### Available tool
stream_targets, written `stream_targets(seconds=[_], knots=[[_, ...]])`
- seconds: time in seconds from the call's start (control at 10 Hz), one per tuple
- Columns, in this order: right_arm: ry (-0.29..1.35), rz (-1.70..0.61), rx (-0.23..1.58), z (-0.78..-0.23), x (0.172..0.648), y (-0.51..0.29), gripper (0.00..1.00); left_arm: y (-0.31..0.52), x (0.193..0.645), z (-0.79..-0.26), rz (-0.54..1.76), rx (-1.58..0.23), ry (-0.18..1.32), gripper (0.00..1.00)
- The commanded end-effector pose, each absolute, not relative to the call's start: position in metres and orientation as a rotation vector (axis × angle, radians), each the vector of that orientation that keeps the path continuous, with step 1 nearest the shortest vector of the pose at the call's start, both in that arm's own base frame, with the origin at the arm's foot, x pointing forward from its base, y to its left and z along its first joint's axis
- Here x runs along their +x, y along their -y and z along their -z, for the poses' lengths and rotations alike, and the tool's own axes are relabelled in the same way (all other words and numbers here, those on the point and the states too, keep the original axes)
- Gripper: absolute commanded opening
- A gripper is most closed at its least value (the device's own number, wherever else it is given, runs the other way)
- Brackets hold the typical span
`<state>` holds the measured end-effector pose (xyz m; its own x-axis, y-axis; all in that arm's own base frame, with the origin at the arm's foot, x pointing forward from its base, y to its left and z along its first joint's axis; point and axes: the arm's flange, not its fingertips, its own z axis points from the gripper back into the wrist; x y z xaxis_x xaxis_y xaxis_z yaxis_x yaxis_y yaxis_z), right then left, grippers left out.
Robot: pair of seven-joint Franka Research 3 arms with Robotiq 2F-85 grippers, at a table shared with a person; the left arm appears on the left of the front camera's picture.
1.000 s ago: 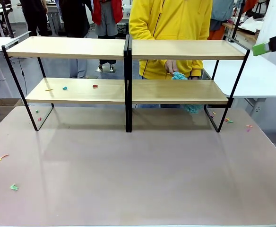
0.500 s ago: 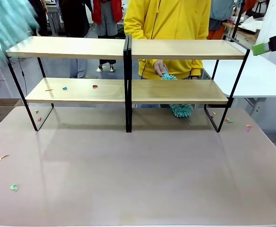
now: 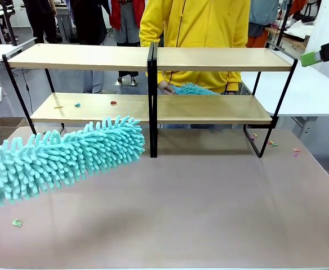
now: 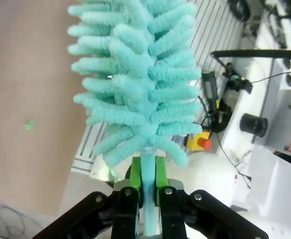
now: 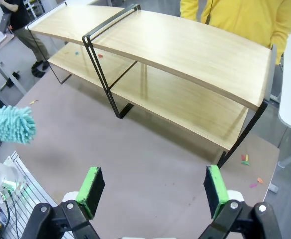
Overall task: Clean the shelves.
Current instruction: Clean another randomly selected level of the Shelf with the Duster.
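The shelves [image 3: 209, 58] are two joined two-tier racks of light boards on black frames, standing across the far half of the table; the right wrist view shows the shelves [image 5: 185, 50] from above. My left gripper [image 4: 148, 174] is shut on the handle of a fluffy teal duster [image 4: 135, 74]. That duster [image 3: 69, 154] hangs slanted over the table, in front of the left rack's lower board. Small coloured scraps [image 3: 77, 104] lie on that board. My right gripper [image 5: 154, 186] is open and holds nothing, high at the right [image 3: 311, 57]. A person in yellow holds a second teal duster [image 3: 192, 89] on the right lower board.
Paper scraps lie on the brown table at the front left [image 3: 17, 223] and by the right rack's foot [image 3: 271, 143]. A white table [image 3: 316, 90] stands to the right and a cardboard box [image 3: 1, 128] on the floor at the left.
My left gripper's duster has swung down from the upper left to low over the table's left front. The person's duster has moved left and up onto the right lower board.
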<state>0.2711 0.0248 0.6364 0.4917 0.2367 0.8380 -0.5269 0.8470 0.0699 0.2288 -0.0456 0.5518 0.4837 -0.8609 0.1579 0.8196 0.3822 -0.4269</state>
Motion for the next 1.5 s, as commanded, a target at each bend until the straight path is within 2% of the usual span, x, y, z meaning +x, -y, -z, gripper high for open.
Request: stream_targets(seconds=[0.0, 0.1, 0.2, 0.3, 0.4, 0.7, 0.9, 1.0, 1.2, 1.4], knots=[[0.952, -0.474, 0.341, -0.637, 0.271, -0.025, 1.00, 0.024, 0.215, -0.582, 1.141, -0.493, -0.068, 0.12], [0.952, -0.474, 0.341, -0.637, 0.271, -0.025, 1.00, 0.046, 0.229, -0.552, 1.074, -0.487, -0.095, 0.12], [0.952, -0.474, 0.341, -0.637, 0.271, -0.025, 1.00, 0.063, 0.229, -0.550, 0.931, -0.511, -0.032, 0.12], [0.952, -0.474, 0.341, -0.637, 0.271, -0.025, 1.00, 0.092, 0.250, -0.554, 0.754, -0.515, -0.057, 0.12], [0.952, -0.474, 0.341, -0.637, 0.271, -0.025, 1.00, 0.113, 0.275, -0.554, 0.623, -0.497, 0.004, 0.12], [0.952, -0.474, 0.341, -0.637, 0.271, -0.025, 1.00, 0.144, 0.324, -0.549, 0.415, -0.437, 0.059, 0.12], [0.952, -0.474, 0.341, -0.637, 0.271, -0.025, 1.00, 0.156, 0.349, -0.543, 0.279, -0.463, 0.044, 0.12], [0.952, -0.474, 0.341, -0.637, 0.271, -0.025, 1.00, 0.144, 0.329, -0.542, 0.409, -0.443, 0.067, 0.12], [0.952, -0.474, 0.341, -0.637, 0.271, -0.025, 1.00, 0.152, 0.347, -0.537, 0.337, -0.442, 0.055, 0.12], [0.952, -0.474, 0.341, -0.637, 0.271, -0.025, 1.00, 0.176, 0.365, -0.530, 0.112, -0.372, 0.191, 0.12]])
